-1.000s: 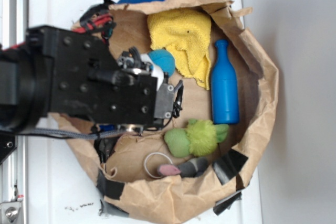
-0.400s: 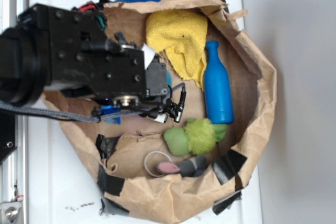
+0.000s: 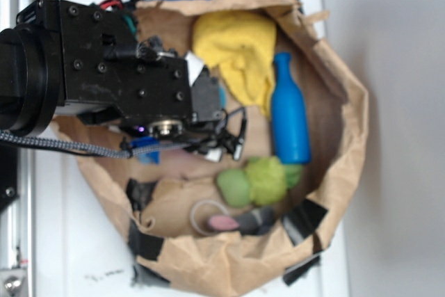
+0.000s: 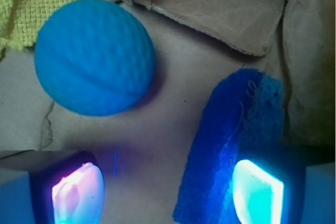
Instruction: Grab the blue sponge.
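The hand [image 4: 168, 190] hangs low, fingers spread, one finger over the blue sponge [image 4: 236, 135] beside the ball [image 4: 94, 56]

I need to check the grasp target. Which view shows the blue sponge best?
The wrist view: the blue sponge fills the lower right, beside one end effector finger. In the exterior view only a small blue corner peeks out under the arm.

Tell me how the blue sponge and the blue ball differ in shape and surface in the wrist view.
The blue sponge is flat and elongated, while the blue ball is round. The sponge looks rough and fibrous, with a darker and a lighter strip; the ball has one even colour with small dimples. The sponge reaches down beside a gripper finger; the ball lies apart from both fingers. Both are blue and rest on brown paper.
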